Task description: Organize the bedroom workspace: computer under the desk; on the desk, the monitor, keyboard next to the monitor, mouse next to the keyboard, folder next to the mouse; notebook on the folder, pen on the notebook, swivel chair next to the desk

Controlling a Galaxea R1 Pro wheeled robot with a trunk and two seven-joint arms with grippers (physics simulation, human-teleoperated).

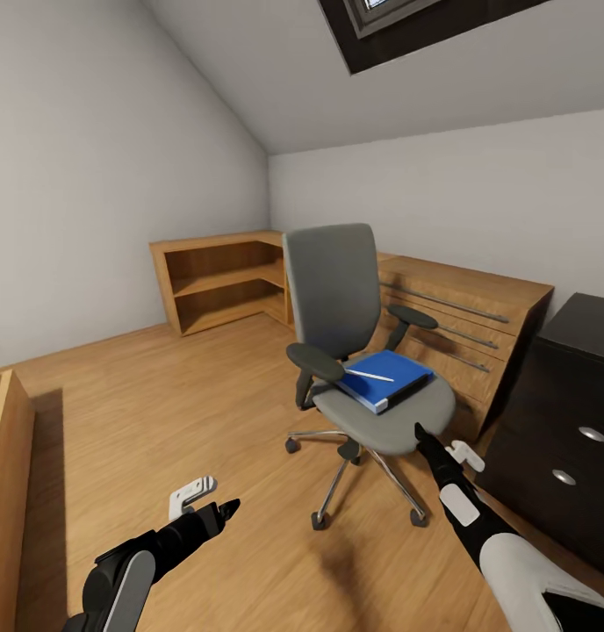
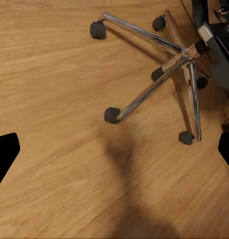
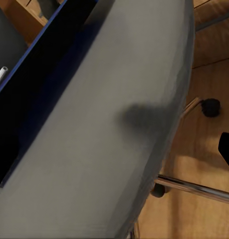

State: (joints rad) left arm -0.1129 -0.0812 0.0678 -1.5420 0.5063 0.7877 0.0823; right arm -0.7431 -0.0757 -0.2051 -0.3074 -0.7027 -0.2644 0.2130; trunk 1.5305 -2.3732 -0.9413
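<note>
Folder (image 1: pixel 386 377) with pen (image 1: pixel 369 376) on chair (image 1: pixel 355 351) seat. Right pincer (image 1: pixel 420 433) at seat edge, spread unclear; left pincer (image 1: pixel 225 509) wide above floor (image 1: pixel 161 412).

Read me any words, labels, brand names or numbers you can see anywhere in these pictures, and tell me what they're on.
There is no readable text.
The folder, the swivel chair and the dark drawer unit show no lettering.
The white tags near each claw look blank.
</note>
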